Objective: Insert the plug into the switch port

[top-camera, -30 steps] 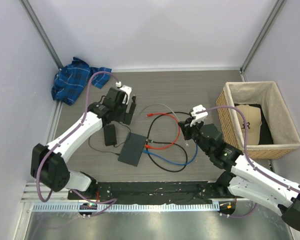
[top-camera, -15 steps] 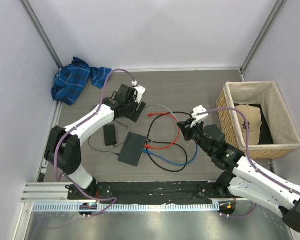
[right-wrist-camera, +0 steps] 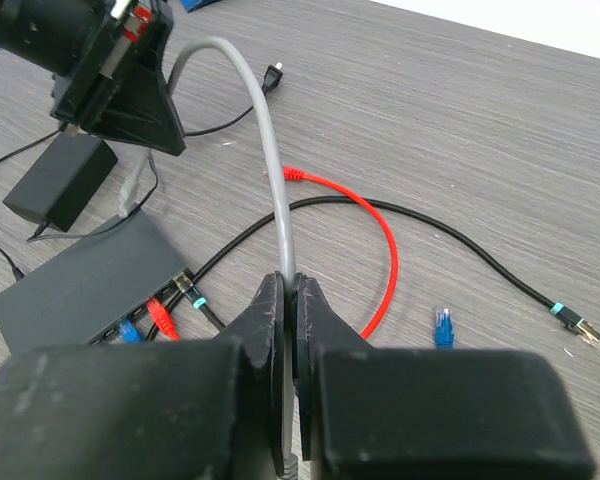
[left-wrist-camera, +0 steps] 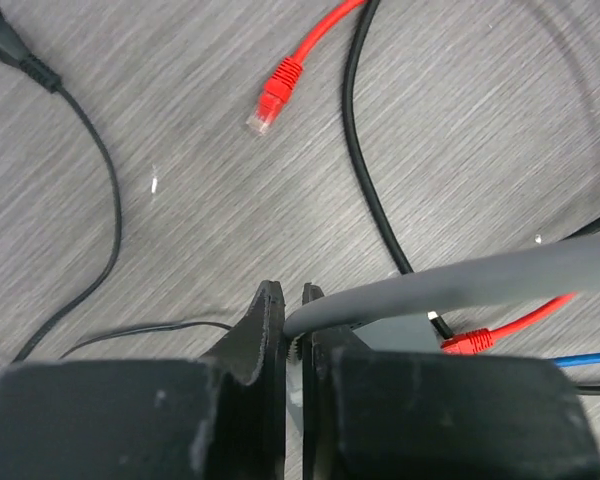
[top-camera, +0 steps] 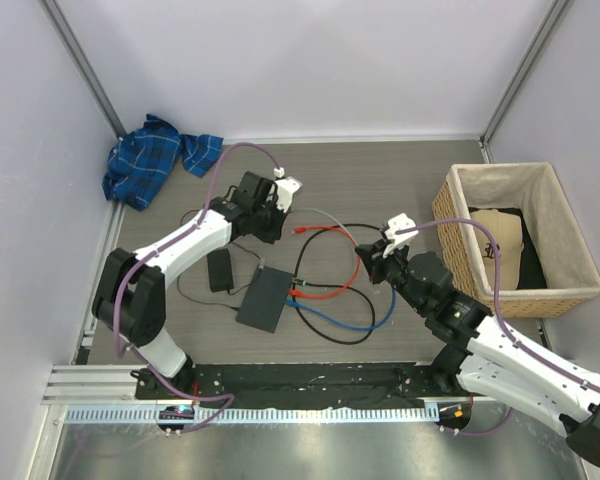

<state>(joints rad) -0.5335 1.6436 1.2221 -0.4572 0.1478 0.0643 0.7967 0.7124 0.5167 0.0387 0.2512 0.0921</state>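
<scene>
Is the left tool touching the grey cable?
Touching. The left wrist view shows the left tool shut on the grey cable, pinched between its fingers.

Table (top-camera: 380,170): switch (top-camera: 264,298) at centre, adapter (top-camera: 220,270) just left; red cable (top-camera: 358,265), blue cable (top-camera: 330,320), black cable (right-wrist-camera: 460,243) to its right; cloth (top-camera: 155,165) far left, basket (top-camera: 505,170) right.

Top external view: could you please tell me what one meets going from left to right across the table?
Blue plaid cloth, black adapter brick, dark grey switch, wicker basket.
</scene>
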